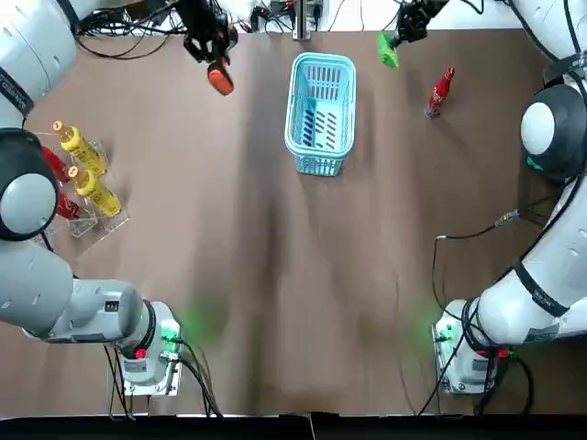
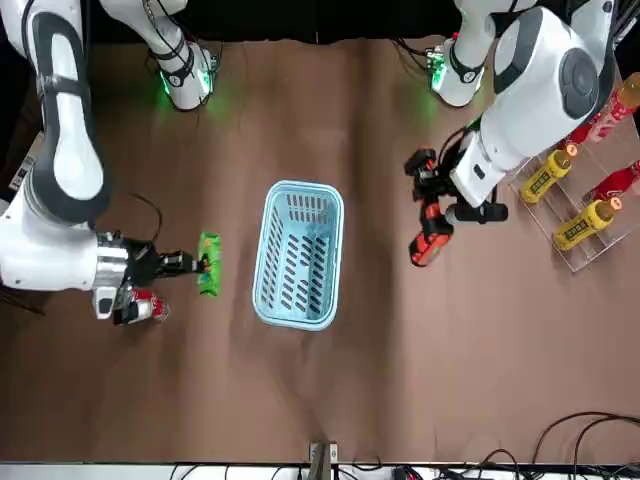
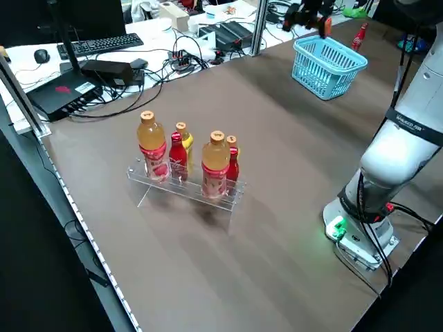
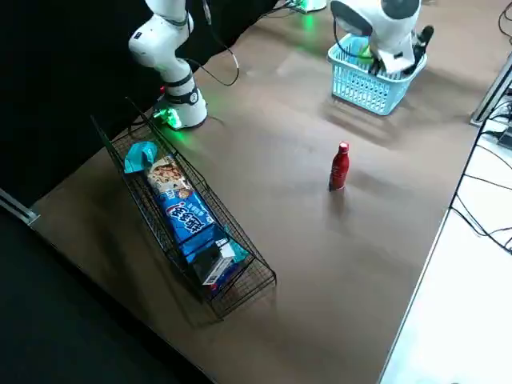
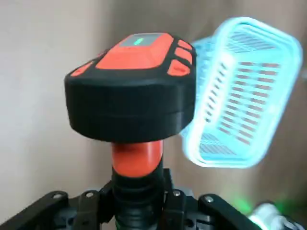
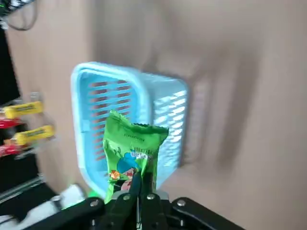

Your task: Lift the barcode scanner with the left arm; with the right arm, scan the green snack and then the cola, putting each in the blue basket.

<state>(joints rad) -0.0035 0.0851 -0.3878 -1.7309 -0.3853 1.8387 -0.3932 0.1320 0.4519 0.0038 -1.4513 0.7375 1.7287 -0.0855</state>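
The scanner (image 1: 220, 79) could twist, as only its handle is clamped. The snack (image 1: 388, 50), pinched by one edge, may slip or hide its barcode. The left hand (image 1: 212, 55) is pressed onto the scanner left of the basket (image 1: 322, 58). The right hand (image 1: 402, 35) pinches the snack, apparently aloft. The cola (image 1: 440, 92) stands right of the basket on the worktop (image 1: 275, 275).

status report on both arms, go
Left end effector shut on barcode scanner, held left of blue basket. Right end effector shut on green snack, right of basket. Cola standing, untouched.
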